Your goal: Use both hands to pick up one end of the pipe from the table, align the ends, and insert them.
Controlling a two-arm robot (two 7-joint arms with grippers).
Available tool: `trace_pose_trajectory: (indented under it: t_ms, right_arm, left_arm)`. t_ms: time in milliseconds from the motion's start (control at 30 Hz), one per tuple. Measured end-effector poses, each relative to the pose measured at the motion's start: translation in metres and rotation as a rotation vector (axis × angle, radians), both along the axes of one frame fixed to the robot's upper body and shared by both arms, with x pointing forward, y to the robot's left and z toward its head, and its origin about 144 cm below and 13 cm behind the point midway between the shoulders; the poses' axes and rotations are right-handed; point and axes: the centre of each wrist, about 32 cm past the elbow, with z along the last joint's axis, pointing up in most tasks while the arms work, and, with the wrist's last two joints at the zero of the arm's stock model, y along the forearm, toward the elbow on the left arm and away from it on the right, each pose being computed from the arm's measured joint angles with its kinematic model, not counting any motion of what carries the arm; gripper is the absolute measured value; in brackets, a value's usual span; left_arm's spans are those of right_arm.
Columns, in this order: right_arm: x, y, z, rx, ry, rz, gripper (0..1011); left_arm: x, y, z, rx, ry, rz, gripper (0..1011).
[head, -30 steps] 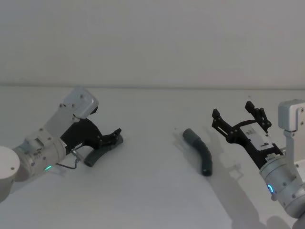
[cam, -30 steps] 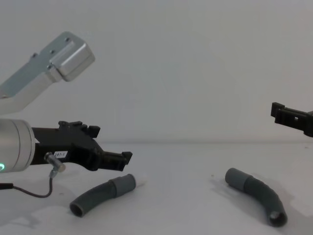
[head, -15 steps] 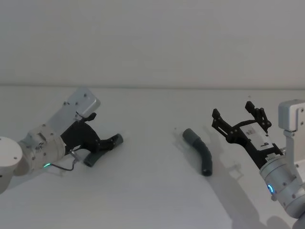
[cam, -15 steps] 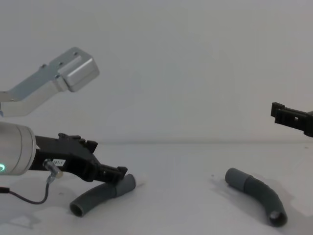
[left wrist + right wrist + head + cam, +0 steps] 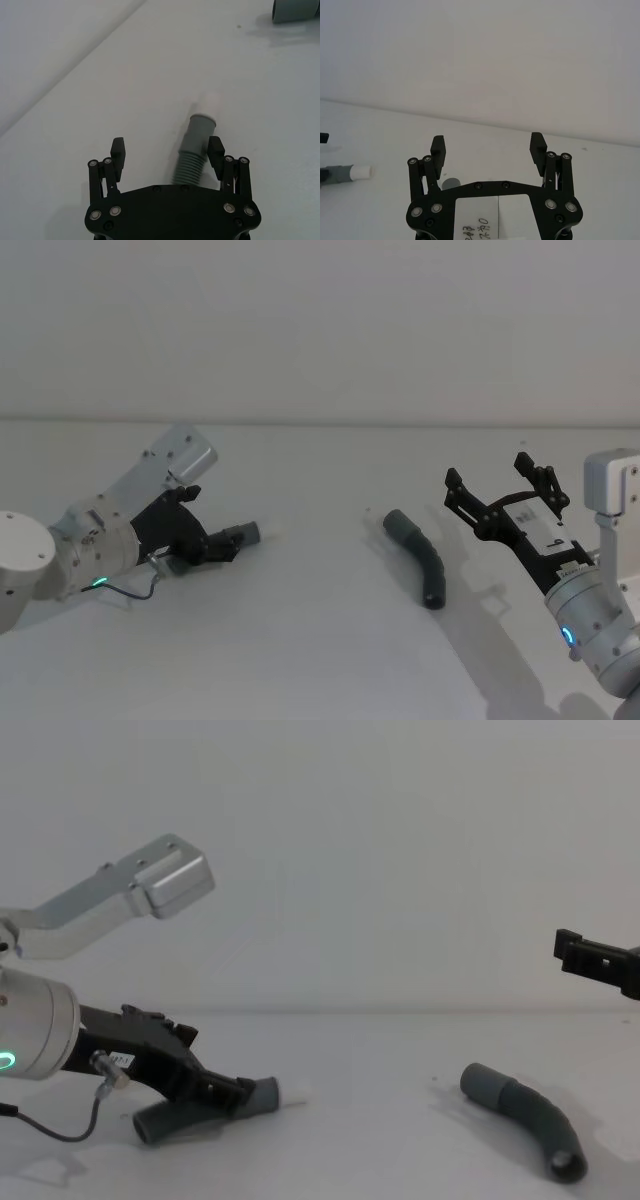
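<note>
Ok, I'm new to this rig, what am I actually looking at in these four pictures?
A two-armed robot seen from its head, its chest and a camera on each wrist. On the white table lie a left hose and a right hose, both curved and grey. The left gripper is down at the left hose, its open fingers on either side of the ribbed part, just behind the cuff with the white tip; nothing is held yet. The right gripper hangs open in the air, apart from the right hose.
</note>
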Motion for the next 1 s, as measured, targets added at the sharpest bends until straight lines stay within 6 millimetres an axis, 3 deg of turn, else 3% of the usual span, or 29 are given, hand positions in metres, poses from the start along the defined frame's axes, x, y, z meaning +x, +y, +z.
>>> trace_pose_trajectory:
  t_ms: [1000]
  right_arm:
    - [0.0, 0.0, 0.0, 0.0, 0.0, 0.0, 1001]
  left_arm:
    - [0.019, -0.009, -0.003, -0.003, 0.077, -0.053, 1001]
